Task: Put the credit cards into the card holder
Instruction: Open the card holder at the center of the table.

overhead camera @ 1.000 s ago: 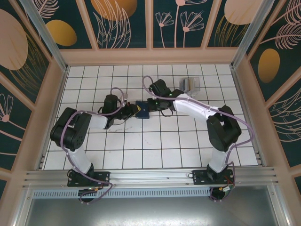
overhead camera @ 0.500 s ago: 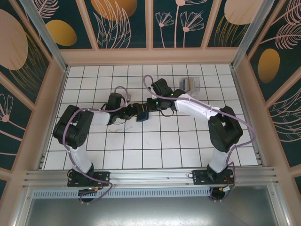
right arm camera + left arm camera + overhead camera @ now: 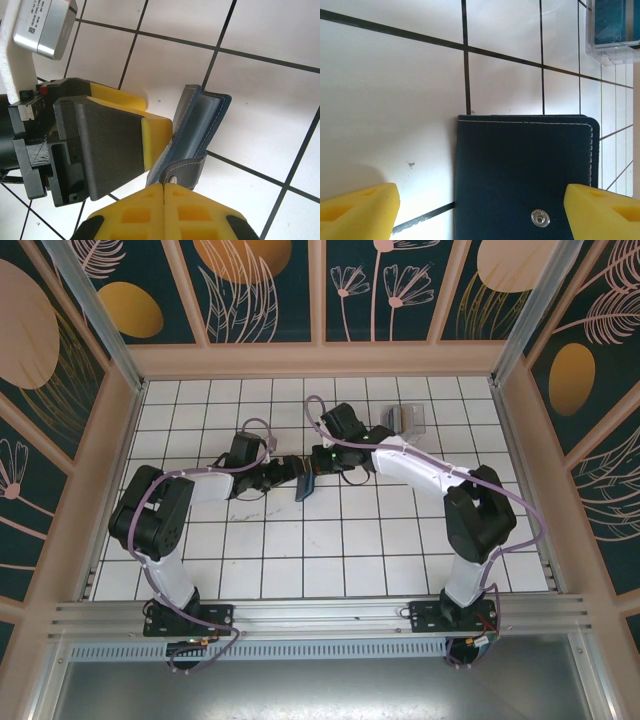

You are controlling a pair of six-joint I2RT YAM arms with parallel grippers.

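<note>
The card holder (image 3: 305, 483), a dark navy wallet, stands tilted on its edge on the white tiles mid-table. My right gripper (image 3: 164, 192) is shut, its yellow fingertips pinching the clasp tab (image 3: 187, 170) at the snap. My left gripper (image 3: 480, 215) is open, and the holder's outer face (image 3: 525, 170) with its snap stud lies between the two yellow fingers (image 3: 357, 212). One left pad (image 3: 157, 135) sits against the holder's cover. A blue credit card (image 3: 612, 20) shows inside the clear rack.
The clear plastic rack (image 3: 408, 418) stands at the back right of the tiled table, behind the right arm. Wooden-framed walls (image 3: 320, 358) enclose the table on three sides. Open tiles lie in front of both arms.
My left gripper has gone from shut to open, letting go of the card holder. The holder has turned from lying flat to standing on its edge.
</note>
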